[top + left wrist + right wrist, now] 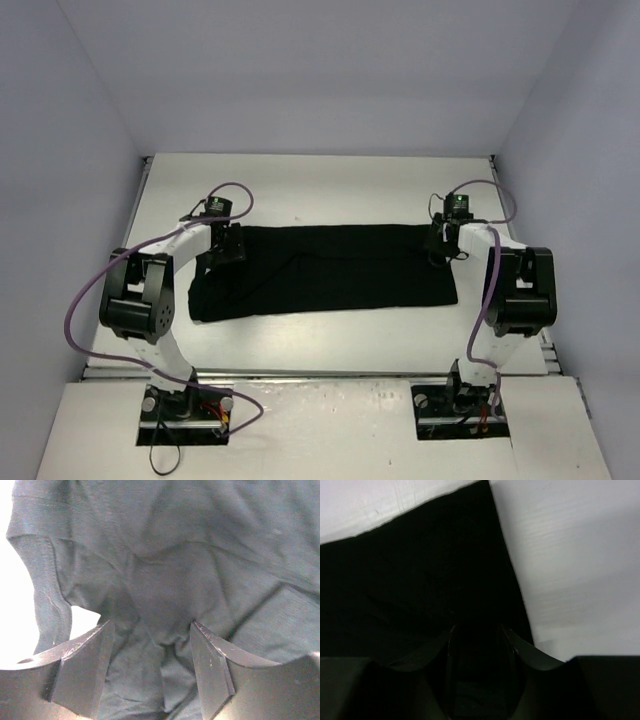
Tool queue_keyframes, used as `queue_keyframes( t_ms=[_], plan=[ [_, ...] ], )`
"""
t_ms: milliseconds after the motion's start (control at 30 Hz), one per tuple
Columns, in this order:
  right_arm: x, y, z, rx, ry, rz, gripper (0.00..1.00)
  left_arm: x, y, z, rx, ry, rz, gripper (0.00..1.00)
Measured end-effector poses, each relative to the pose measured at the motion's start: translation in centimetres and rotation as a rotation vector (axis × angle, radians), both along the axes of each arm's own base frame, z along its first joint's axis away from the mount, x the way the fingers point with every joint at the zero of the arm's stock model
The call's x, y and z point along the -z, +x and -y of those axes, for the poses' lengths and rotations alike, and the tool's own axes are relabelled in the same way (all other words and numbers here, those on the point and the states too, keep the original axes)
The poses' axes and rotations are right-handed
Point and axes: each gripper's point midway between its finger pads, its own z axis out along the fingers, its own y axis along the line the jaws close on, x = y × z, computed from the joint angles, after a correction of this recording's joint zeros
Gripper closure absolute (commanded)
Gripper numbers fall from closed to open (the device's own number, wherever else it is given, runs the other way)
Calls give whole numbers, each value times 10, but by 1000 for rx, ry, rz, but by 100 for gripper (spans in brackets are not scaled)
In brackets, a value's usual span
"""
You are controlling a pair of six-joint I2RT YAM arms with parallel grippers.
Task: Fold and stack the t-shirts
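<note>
From above, both of my wrists cover their own fingertips, so only the wrist cameras show how the claws stand. My right claw (477,645) is the hard one. Its two fingers are dark shapes against black cloth, a narrow gap shows between them, and I cannot tell whether any cloth is pinched there or how far apart they really are. My left claw (150,665) is plainer to see. Its fingers (82,670) stand well apart and rumpled fabric lies across the gap between them, though I see no fold caught against either pad. That view is filled with wrinkles, and a sliver of white shows beside the left finger. The rest of the garment is cut off on every side but the left.

The t-shirt (330,270) lies as a long black band across the middle of the white table (320,185). Its right end is square, and its left end is rounder and bunched. Its folds barely read against the black.

My left arm bends up from its base and reaches forward, with the wrist down over the far left corner of the cloth. My right arm mirrors it, with the wrist over the far right corner and just inside the cloth's right edge. A purple cable (75,300) loops along my left arm.
</note>
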Motion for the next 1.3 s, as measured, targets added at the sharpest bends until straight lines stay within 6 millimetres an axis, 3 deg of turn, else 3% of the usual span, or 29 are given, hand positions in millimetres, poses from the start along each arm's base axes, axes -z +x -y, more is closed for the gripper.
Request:
queue_keyframes(
  t_ms=[133,300,433,567,700,767,867,1000,1133,1300],
  plan=[
    [1,-1,21,63,0,19,67,10,-1,-9,-29,-1,-30,42],
    [0,-11,45,128,-37,0,66,9,2,-9,-33,-5,-25,42],
    [-11,-17,36,105,-59,-9,65,-4,4,-8,-14,-9,-1,42],
    [-46,-11,21,56,-63,64,64,-46,6,9,83,-42,104,42],
    [-93,-5,13,37,-48,184,63,-96,11,48,234,-134,238,47],
    [-108,-4,9,26,-34,227,63,-106,15,65,301,-163,264,48],
    [-116,-6,2,9,-14,247,63,-96,24,79,354,-186,234,52],
    [-110,-11,-8,-17,16,226,63,-54,34,84,376,-183,132,56],
    [-98,-20,-19,-47,35,190,63,-21,31,84,377,-177,42,58],
    [-85,-32,-23,-60,43,151,63,-12,33,89,397,-172,23,58]
  ],
)
